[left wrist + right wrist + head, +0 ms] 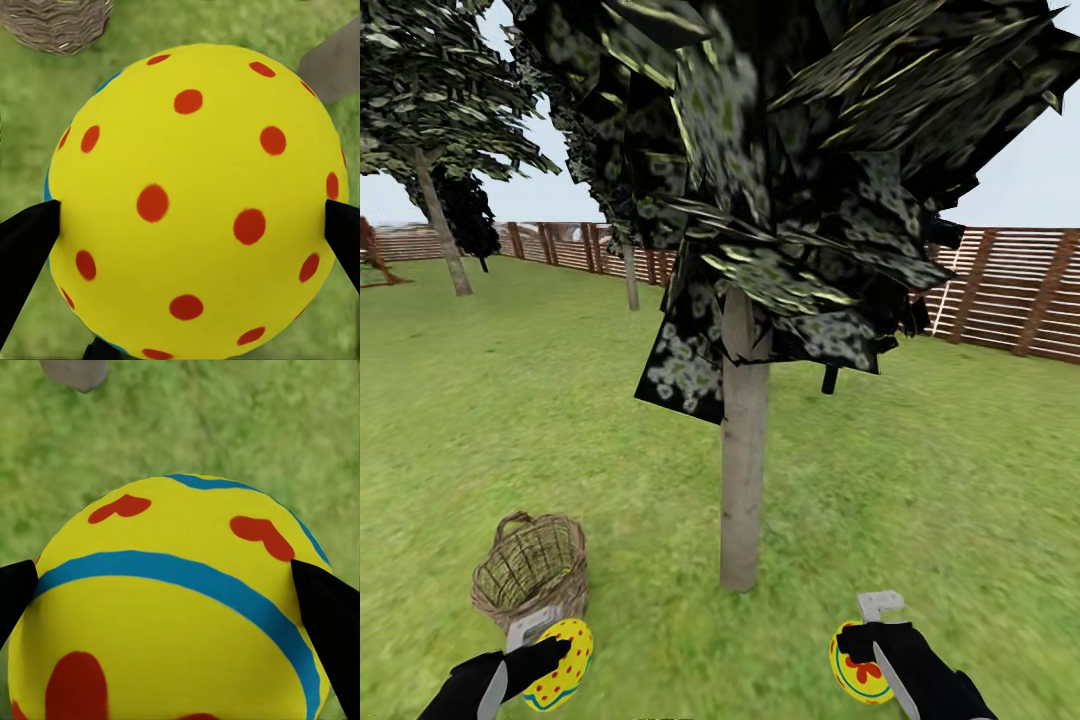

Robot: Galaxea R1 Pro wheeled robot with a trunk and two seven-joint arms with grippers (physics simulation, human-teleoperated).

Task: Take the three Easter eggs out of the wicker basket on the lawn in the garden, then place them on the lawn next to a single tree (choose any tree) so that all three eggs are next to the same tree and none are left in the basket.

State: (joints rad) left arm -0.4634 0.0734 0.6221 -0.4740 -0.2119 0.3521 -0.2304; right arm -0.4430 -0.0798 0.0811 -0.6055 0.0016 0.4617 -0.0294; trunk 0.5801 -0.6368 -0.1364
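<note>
Yellow eggs in both grippers, wicker basket and tree on the lawn.

Wicker basket (532, 567): tilted on the lawn (510, 400), just beyond the left gripper; a yellow patch through the weave may be the third egg, unconfirmed. Left gripper (540, 650): clamped on a red-dotted egg (563, 662), held well above the grass. Tree (744, 450): pale trunk standing between the two grippers, a little beyond them. Right gripper (872, 652): clamped on a blue-banded, red-marked egg (857, 665), near the trunk's base. Progress, judged: two eggs out of the basket, none set down yet; the third remains to be fetched.
</note>
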